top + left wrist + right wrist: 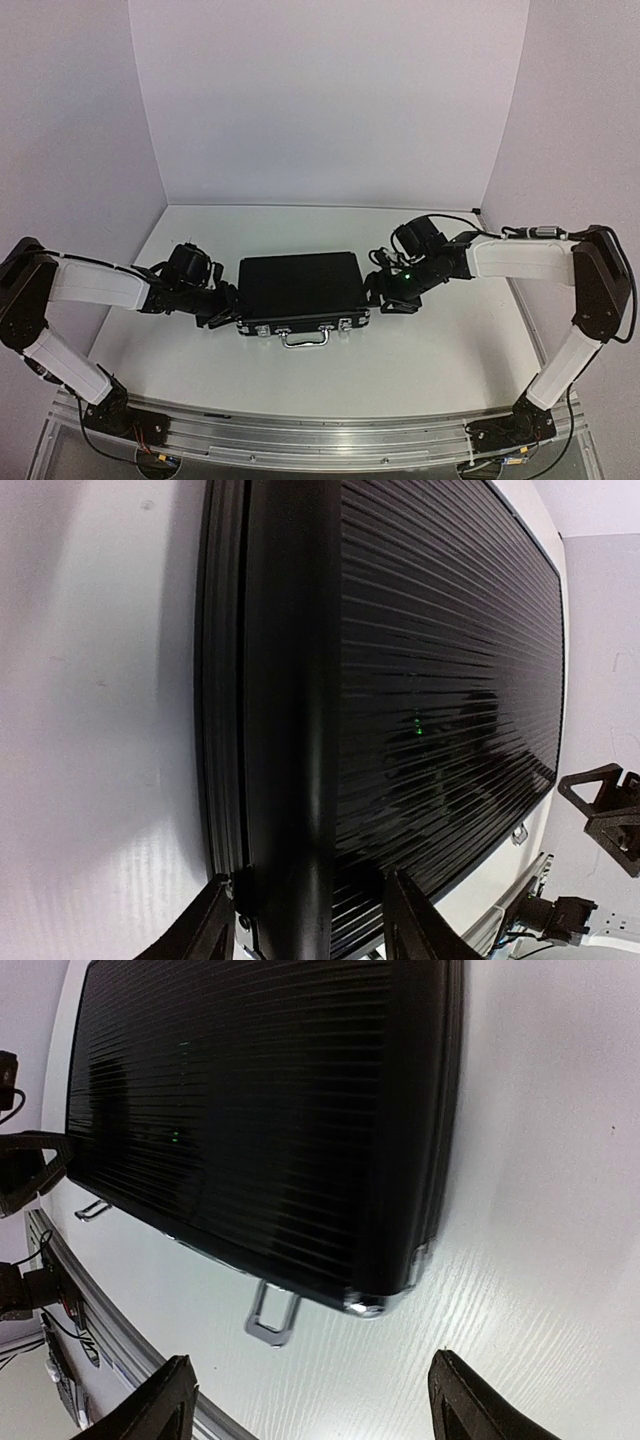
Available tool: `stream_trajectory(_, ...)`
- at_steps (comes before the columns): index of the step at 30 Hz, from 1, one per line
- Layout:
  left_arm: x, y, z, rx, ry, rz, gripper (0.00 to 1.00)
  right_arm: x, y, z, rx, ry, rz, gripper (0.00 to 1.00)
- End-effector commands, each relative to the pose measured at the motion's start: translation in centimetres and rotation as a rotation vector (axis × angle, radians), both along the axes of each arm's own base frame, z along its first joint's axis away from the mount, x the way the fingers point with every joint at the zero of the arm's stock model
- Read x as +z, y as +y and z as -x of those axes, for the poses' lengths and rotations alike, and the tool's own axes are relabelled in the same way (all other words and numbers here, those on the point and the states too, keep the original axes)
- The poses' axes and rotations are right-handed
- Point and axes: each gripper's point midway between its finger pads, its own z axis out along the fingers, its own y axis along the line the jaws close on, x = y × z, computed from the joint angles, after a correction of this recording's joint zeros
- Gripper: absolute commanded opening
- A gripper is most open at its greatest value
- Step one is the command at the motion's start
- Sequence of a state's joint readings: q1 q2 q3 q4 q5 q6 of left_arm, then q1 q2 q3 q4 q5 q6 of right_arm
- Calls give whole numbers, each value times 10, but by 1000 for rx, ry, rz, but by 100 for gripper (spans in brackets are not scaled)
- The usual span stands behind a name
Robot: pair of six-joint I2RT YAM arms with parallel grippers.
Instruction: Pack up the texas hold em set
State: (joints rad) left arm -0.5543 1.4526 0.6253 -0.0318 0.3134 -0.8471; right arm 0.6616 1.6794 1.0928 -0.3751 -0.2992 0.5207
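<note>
The black silver-edged briefcase (300, 285) lies closed and flat mid-table, its handle (305, 338) facing the near edge. My left gripper (222, 303) is open at the case's left end. In the left wrist view its fingers (205, 925) stand on either side of the case's rounded edge (290, 730), with gaps showing. My right gripper (380, 290) is open and empty just off the case's right end. In the right wrist view the case's near right corner (380, 1300) lies ahead of its wide-spread fingers (165, 1400). Chips, card decks, discs and marker are out of view.
A silver latch (272, 1315) sticks out from the case's front edge, and a second (90, 1210) shows farther along. The white table (430, 350) ends at a metal rail (320, 430) near the arm bases. White walls stand behind and beside.
</note>
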Motion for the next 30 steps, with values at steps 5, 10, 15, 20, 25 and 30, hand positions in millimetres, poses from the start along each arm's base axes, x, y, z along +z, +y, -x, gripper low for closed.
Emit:
stream_trajectory(5,-5,-62,21,-132,10,44,42,3,-11,2,-44,-40,46,75)
stream_trajectory(10,-1,-65,23,-140,2,47,41,-6,-27,-5,-97,-77,130,68)
stream_trajectory(15,-2,-63,22,-137,2,31,40,-19,-36,-6,-115,-70,183,61)
stream_trajectory(20,-4,-63,22,-133,4,20,40,-27,-35,-6,-105,-56,200,56)
stream_trajectory(25,-3,-62,20,-132,2,16,40,-38,-35,-1,-94,-22,207,46)
stream_trajectory(30,-5,-63,20,-129,4,13,40,-44,-42,4,-87,-19,233,43)
